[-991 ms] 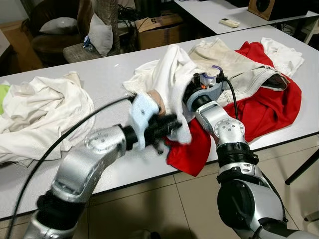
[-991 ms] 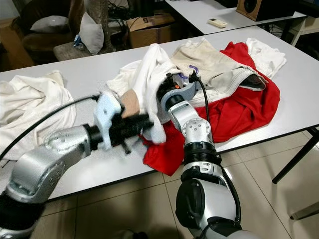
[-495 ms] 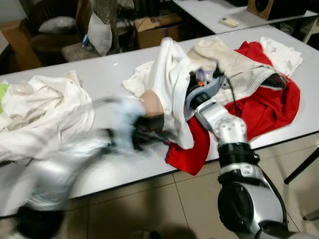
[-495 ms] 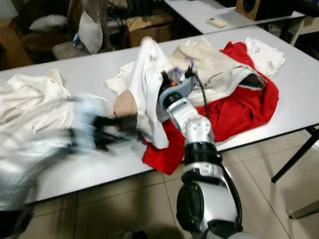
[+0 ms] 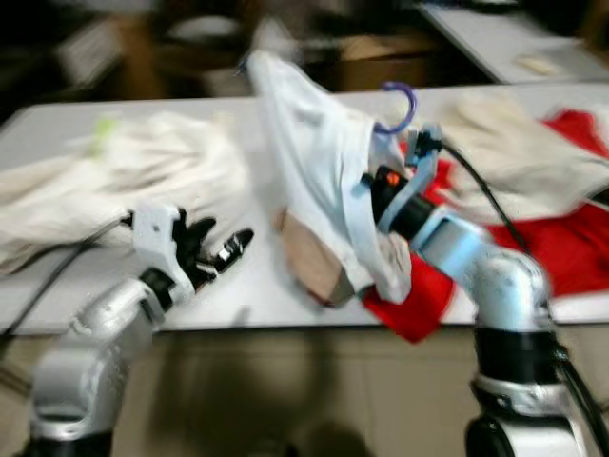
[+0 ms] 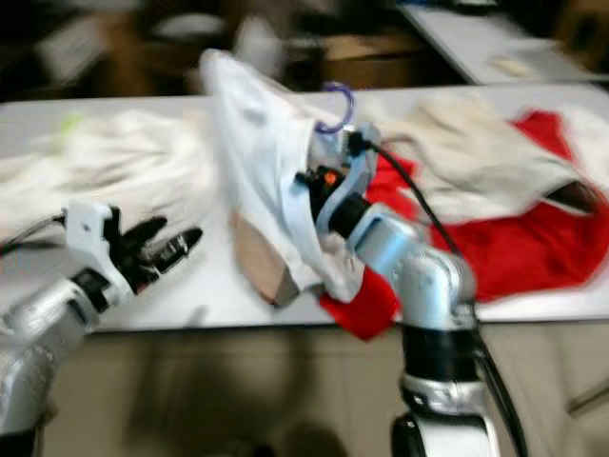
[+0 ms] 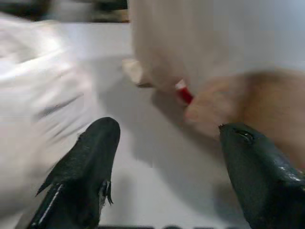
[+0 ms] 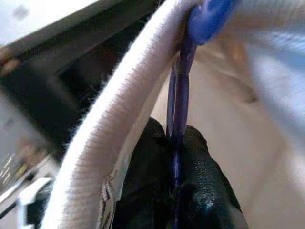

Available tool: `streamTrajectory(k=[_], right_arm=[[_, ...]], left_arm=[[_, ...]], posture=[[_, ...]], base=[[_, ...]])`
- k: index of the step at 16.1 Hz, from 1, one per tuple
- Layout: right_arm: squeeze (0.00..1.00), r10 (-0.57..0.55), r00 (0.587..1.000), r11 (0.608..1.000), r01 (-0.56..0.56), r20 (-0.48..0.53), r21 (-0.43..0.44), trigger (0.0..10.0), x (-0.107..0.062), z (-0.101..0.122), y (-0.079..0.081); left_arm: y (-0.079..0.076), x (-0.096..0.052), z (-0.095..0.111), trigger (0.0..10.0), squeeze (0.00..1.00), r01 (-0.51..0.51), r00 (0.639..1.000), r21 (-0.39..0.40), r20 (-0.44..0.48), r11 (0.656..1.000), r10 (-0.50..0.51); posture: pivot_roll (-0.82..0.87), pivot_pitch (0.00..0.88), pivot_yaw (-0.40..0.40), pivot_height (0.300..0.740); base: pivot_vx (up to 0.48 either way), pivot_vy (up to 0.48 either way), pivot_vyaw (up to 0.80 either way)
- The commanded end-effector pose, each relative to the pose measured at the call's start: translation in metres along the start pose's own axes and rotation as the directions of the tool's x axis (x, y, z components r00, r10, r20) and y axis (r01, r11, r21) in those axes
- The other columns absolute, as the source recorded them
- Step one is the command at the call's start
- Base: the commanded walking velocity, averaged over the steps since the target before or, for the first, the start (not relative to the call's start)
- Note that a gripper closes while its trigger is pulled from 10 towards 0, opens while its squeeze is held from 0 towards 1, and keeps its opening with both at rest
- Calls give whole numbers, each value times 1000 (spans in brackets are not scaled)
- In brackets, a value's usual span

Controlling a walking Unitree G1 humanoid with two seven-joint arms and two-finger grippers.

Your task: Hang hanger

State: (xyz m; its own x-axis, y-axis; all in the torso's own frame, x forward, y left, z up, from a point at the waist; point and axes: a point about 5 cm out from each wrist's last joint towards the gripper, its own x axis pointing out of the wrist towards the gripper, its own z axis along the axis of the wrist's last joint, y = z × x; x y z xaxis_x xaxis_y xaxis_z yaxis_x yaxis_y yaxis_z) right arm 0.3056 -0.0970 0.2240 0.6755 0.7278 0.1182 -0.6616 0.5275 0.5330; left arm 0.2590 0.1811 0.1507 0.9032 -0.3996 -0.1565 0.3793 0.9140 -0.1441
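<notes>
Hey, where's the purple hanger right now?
The purple hanger is clamped in the right gripper, raised above the table near its middle, with a white garment draped on it and its hook poking out on top.

Purple hanger [image 5: 403, 103], white garment [image 5: 319, 181] with tan patch, red cloth [image 5: 571, 243], cream clothes pile [image 5: 114, 186], pale grey table [image 5: 238, 305], silver arms with black fingers [image 7: 90, 162].

Both eye views are smeared by strong blur, and the far room is left dark. The wrist views are blurred too. Soft shadows are seen on the table [image 5: 238, 295].
</notes>
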Motion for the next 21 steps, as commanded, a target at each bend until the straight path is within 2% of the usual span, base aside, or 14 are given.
streamTrajectory(k=[1,2,3,7,8,11,18,21], right_arm=[[0,8,1000,999,-8,4,-46,10000,-9,9,9],[0,8,1000,998,-8,-2,-63,10000,-12,11,11],[0,-10,999,993,4,-46,-118,10000,-19,10,14],[0,-24,995,988,9,-98,-155,10000,-28,6,20],[0,-50,993,982,29,-110,-187,10000,-32,6,18],[0,-168,978,955,130,-122,-268,10000,-39,5,2],[0,-167,972,942,108,-164,-319,10000,-41,-2,0],[0,-211,960,934,143,-183,-328,10000,-44,-11,-10]], left_arm=[[-1,0,1,10000,1000,-47,999,16,14,999,47],[-2,1,1,10000,1000,-54,998,11,25,998,53],[-1,5,3,10000,1000,-100,994,29,40,995,99],[-1,4,1,10000,1000,-153,986,-1,72,988,153],[-4,6,0,10000,1000,-139,988,21,64,990,137],[0,8,4,10000,1000,-160,985,66,77,985,155],[10,6,6,10000,1000,-213,974,73,96,974,206],[-1,9,6,10000,1000,-157,982,51,111,986,151]], posture=[[-6,0,91,740],[-5,0,90,740],[-10,0,77,740],[-12,0,79,740],[-10,0,83,740],[-16,0,79,740],[-13,0,78,740],[-12,0,74,740]], base=[[0,0,800],[0,0,800],[0,0,800],[0,0,800],[0,0,800],[0,0,800],[0,0,800],[0,0,800]])
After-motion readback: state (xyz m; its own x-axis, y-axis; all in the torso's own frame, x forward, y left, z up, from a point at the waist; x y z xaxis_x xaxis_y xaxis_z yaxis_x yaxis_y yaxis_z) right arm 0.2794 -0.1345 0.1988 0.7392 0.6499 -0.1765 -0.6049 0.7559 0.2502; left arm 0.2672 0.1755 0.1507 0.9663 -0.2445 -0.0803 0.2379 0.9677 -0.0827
